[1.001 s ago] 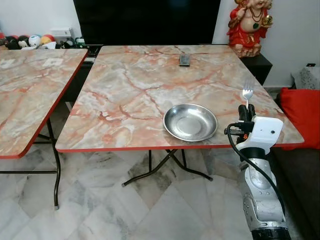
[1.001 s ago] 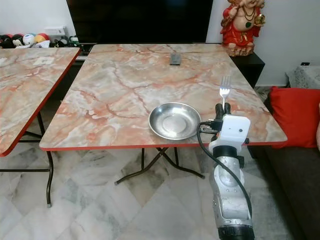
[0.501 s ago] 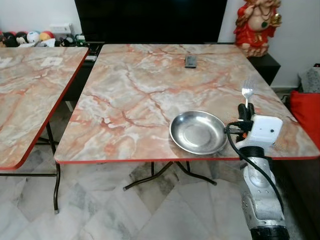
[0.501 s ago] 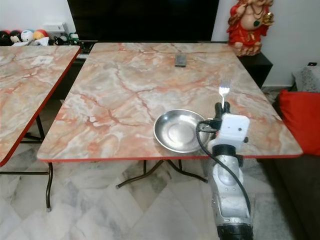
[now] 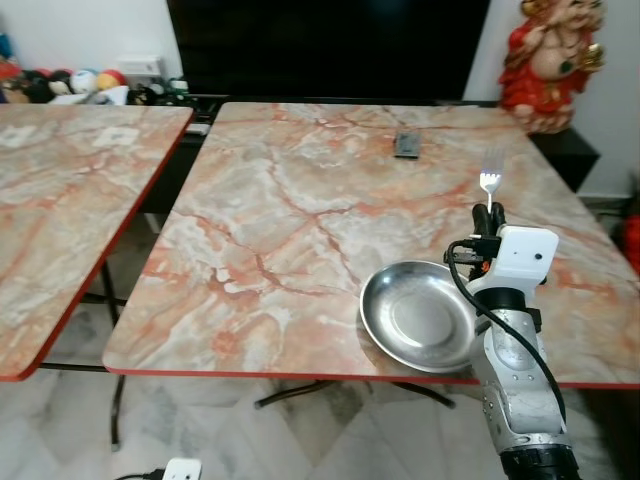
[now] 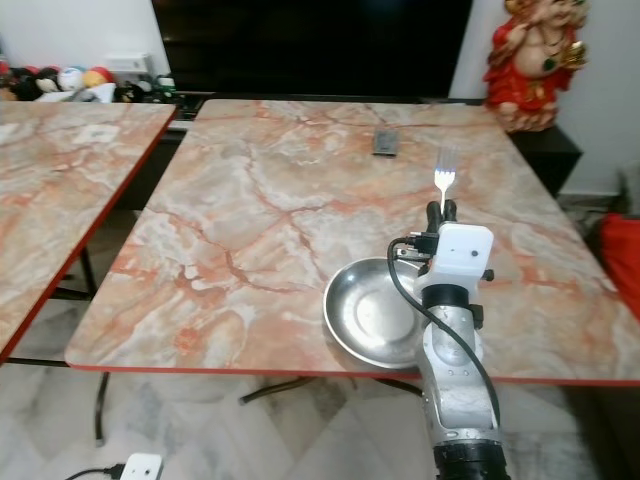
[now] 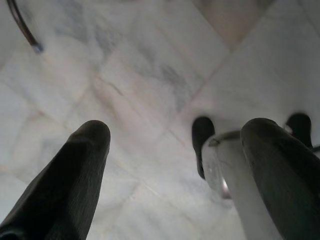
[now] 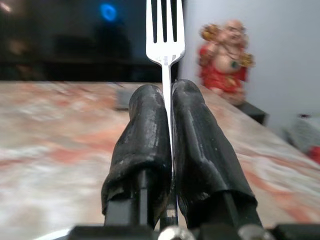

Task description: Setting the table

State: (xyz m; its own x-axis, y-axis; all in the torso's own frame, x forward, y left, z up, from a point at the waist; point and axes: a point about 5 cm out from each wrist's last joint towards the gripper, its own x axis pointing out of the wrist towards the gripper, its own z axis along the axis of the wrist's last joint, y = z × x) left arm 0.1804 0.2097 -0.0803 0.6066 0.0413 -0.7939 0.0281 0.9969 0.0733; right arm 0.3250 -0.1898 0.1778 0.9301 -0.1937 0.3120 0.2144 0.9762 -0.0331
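Fork (image 6: 444, 182) clamped nearly level between the two black fingers of right gripper (image 8: 167, 92), tines forward, held above the near right part of marble table (image 5: 300, 200), just right of the far rim of steel bowl (image 5: 420, 315). Probably best laid flat on bare marble right of the bowl: lower until the handle rests, then part the fingers; keep clear of the bowl rim and the near red edge, where a slip would drop it to the floor.

Wide, smooth marble-patterned top, likely slick for metal. Second table (image 5: 60, 200) of the same pattern to the left. Dark screen (image 5: 330, 50) at the far wall, red figurine (image 5: 550, 65) far right, small dark object (image 5: 407, 144) on the far part of the top. Left gripper (image 7: 175, 165) hanging low over pale floor tiles (image 7: 125, 75), fingers apart.
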